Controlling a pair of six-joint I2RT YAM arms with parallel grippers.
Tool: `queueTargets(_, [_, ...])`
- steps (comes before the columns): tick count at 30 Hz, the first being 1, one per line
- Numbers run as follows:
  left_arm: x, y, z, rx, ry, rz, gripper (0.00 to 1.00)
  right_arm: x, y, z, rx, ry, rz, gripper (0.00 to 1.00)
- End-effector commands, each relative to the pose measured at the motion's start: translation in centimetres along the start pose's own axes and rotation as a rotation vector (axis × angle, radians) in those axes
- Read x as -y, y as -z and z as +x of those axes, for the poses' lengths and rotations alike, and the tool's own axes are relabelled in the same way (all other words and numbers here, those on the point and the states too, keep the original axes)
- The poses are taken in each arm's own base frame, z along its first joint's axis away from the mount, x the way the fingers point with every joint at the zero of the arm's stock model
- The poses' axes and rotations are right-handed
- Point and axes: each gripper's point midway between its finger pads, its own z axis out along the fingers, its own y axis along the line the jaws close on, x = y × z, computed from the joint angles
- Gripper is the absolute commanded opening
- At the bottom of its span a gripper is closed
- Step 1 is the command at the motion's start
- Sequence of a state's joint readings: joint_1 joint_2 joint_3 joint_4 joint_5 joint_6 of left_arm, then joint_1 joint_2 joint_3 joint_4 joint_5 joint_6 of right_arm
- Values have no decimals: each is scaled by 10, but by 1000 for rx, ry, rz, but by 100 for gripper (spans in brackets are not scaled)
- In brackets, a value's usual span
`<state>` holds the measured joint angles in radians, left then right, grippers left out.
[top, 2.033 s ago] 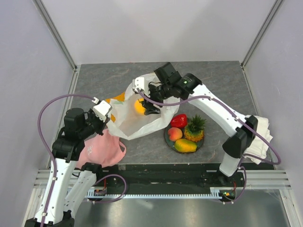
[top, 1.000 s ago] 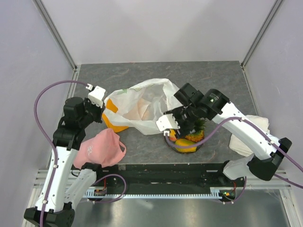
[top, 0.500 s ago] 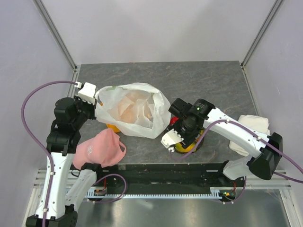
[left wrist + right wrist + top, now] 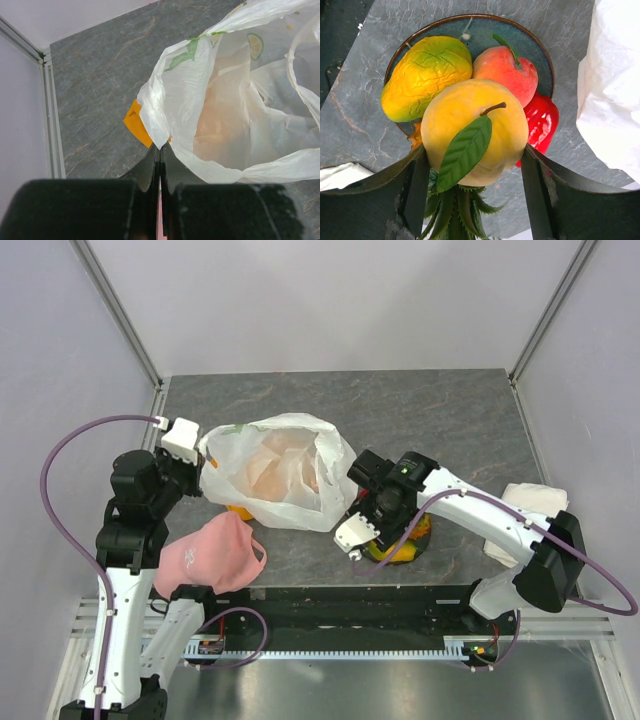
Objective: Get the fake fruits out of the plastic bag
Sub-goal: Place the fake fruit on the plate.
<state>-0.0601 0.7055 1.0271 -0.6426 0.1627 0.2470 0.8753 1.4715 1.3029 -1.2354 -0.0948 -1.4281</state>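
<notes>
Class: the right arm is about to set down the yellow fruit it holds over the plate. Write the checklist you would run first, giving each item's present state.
1. Grip: right gripper clamps the yellow fruit, a finger on each side: ok.
2. Position: fruit above the plate: ok.
3. Bare landing spot: not ok; mango, peach, red pepper and pineapple crowd it.
4. Bag hold: left gripper pinches the plastic bag edge: ok.
5. Bag emptied: cannot tell; only an orange tint shows through.
</notes>
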Motion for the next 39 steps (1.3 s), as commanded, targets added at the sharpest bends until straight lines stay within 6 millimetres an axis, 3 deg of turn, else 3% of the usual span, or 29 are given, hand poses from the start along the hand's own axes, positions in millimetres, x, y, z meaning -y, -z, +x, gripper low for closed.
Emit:
queueTargets(1, [5, 1, -4, 22, 38, 25, 1, -2, -6, 4, -29, 45, -11, 61])
queueTargets(12, [6, 2, 0, 18, 46, 30, 1, -12, -18, 7, -54, 68, -53, 66])
queueTargets(20, [6, 3, 2, 16, 47, 27, 2, -14, -6, 2, -36, 93, -52, 64])
queueTargets(27, [7, 2, 3, 21, 57, 29, 2, -29, -1, 3, -51, 136, -76, 64])
queueTargets(39, [7, 5, 8, 16, 60, 25, 2, -31, -13, 3, -76, 162, -90, 70])
